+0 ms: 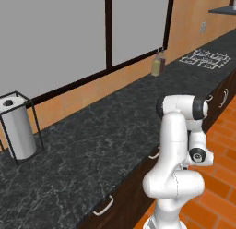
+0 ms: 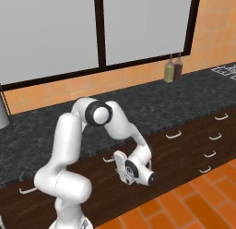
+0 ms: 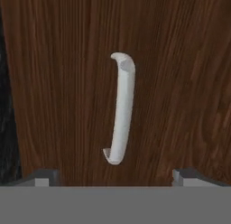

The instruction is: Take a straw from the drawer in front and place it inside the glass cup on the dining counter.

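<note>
Both tool (image 3: 115, 175) tips face drawer (image 3: 180, 83) handle (image 3: 121, 108).

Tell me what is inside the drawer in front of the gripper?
Nothing inside can be seen: the drawer is closed. Its dark wood front and curved white handle show, with the open gripper facing that handle.

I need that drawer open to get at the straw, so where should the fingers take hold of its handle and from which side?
Grip the handle at the middle of its bar, coming straight at the closed drawer front. The bar bows out from the wood, fixed only at its two ends, so the open gripper, already facing it, can likely put one finger either side of the bar.
</note>
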Controlling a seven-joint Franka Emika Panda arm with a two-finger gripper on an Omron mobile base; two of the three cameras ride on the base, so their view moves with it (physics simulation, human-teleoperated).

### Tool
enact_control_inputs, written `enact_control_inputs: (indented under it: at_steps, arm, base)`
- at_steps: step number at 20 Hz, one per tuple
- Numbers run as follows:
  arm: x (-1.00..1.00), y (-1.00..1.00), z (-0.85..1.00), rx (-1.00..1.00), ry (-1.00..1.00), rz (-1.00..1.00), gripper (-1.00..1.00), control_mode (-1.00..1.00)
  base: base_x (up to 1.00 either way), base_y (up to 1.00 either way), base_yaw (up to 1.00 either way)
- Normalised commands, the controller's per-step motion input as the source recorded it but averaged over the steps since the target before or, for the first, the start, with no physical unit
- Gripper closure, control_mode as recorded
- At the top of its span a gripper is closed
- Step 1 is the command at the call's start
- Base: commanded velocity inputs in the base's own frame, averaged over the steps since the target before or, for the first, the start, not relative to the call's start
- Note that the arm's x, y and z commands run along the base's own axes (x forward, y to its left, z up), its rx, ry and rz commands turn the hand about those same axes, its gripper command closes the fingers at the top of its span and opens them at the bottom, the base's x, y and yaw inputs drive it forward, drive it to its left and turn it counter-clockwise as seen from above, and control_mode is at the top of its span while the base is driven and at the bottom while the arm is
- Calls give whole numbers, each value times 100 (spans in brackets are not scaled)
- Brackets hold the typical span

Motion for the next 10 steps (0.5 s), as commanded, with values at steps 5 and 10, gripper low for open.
enact_control_inputs:
  at_steps: [5, 10]
  arm:
    - [59, 0, -27, 1, 3, 0, -100, -100]
    - [41, 21, -22, 0, 10, 0, -100, -100]
  base:
    - [0, 0, 0]
    - [0, 0, 0]
